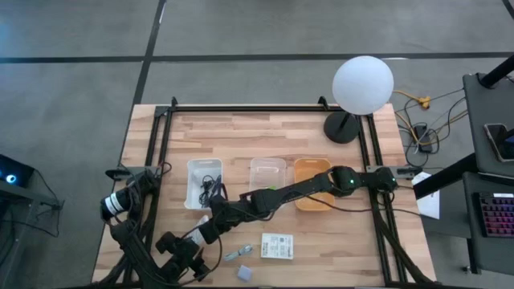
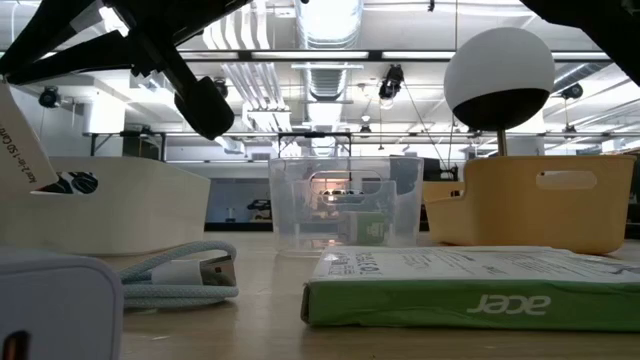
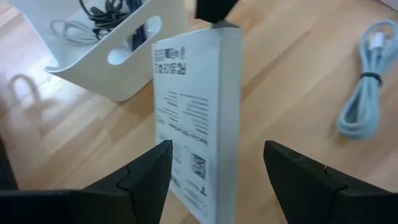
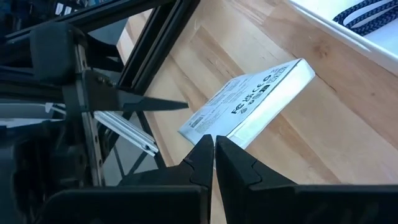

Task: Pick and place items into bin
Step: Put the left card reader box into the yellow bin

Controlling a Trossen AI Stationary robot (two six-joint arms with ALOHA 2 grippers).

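A flat white printed box (image 3: 199, 118) stands on end between my two grippers, near the table's front left. My right gripper (image 4: 214, 146) reaches in from the right (image 1: 207, 227) and is shut on it. My left gripper (image 3: 217, 149) is open, one finger on either side of the box's lower part; I cannot tell whether they touch it. Behind is the white bin (image 1: 203, 183), with a coiled black cable (image 3: 102, 9) inside. On the table lie a white printed packet (image 1: 277, 246), a pale blue cable (image 3: 367, 93) and a small grey-blue cube (image 1: 245, 274). My right gripper pinches the white box by its short upper end (image 4: 217, 132) between both fingers, with the fingertips (image 3: 211, 9) on that end from above. The box hangs below them, slightly tilted, its printed face (image 3: 186, 106) toward the white bin. In the low view its edge (image 2: 20, 140) shows above the tabletop.
A clear bin (image 1: 267, 177) and an orange bin (image 1: 312, 183) stand in a row to the right of the white bin. A round white lamp (image 1: 361, 84) stands at the far right. A green-and-white Acer box (image 2: 470, 290) and a white charger block (image 2: 50, 300) lie near the front edge.
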